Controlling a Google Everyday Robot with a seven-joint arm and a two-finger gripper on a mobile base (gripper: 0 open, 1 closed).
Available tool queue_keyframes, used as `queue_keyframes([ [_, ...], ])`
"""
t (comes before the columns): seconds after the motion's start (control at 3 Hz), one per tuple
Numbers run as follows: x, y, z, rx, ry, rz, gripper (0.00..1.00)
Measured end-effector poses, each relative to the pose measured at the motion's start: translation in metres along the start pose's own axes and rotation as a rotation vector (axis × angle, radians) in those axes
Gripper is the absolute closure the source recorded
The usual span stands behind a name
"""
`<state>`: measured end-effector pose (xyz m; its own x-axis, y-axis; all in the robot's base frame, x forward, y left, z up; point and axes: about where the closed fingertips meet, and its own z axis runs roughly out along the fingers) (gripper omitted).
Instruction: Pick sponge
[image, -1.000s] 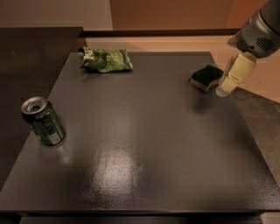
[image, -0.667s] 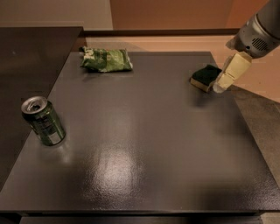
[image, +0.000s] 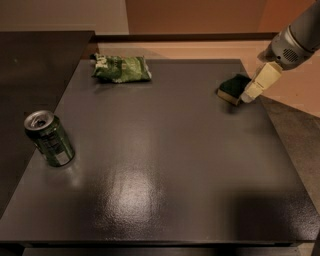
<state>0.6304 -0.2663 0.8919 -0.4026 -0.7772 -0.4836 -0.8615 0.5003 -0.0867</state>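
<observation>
The sponge, dark green on top with a pale yellow base, lies flat on the dark table near its far right edge. My gripper comes down from the upper right on a grey arm. Its cream tip sits right against the sponge's right side, low over the table. I cannot tell whether it touches the sponge.
A green and white snack bag lies at the table's far left. A green drink can with a silver top stands upright near the left edge. A darker counter adjoins on the left. Floor lies beyond the right edge.
My gripper has moved slightly left, closer to the sponge's right side. The sponge, bag and can have not moved.
</observation>
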Motion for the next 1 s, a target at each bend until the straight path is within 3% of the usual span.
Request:
queue_keyframes([
  [1.0, 0.015, -0.022, 0.040, -0.028, -0.017, 0.041, 0.00],
])
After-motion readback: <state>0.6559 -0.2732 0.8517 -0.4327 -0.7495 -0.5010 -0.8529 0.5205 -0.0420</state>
